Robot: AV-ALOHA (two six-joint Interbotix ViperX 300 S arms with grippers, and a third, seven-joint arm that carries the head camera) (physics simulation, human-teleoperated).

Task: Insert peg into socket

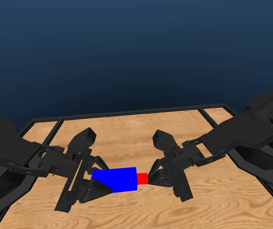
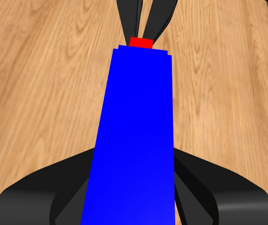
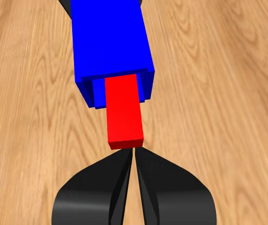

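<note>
Peg seated in socket, both held above table

Peg (image 1: 142, 179) is lying level, its long axis running left to right, mostly buried in the socket (image 1: 115, 180). Only a short, plain red stub is showing, pointing at the right gripper (image 1: 156, 177), whose jaws are appearing nearly together just behind its end. Left gripper (image 1: 98, 183) is clamping the thick blue block over the wooden table (image 1: 127, 129).

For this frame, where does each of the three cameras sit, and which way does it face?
Head view: from a fixed mount, above the table, facing both arms; left gripper holds the socket, peg end showing beside the right gripper.
Left wrist view: along its own jaws, down the socket toward the peg.
Right wrist view: along its jaws toward the peg entering the socket.
All share peg and socket.
</note>
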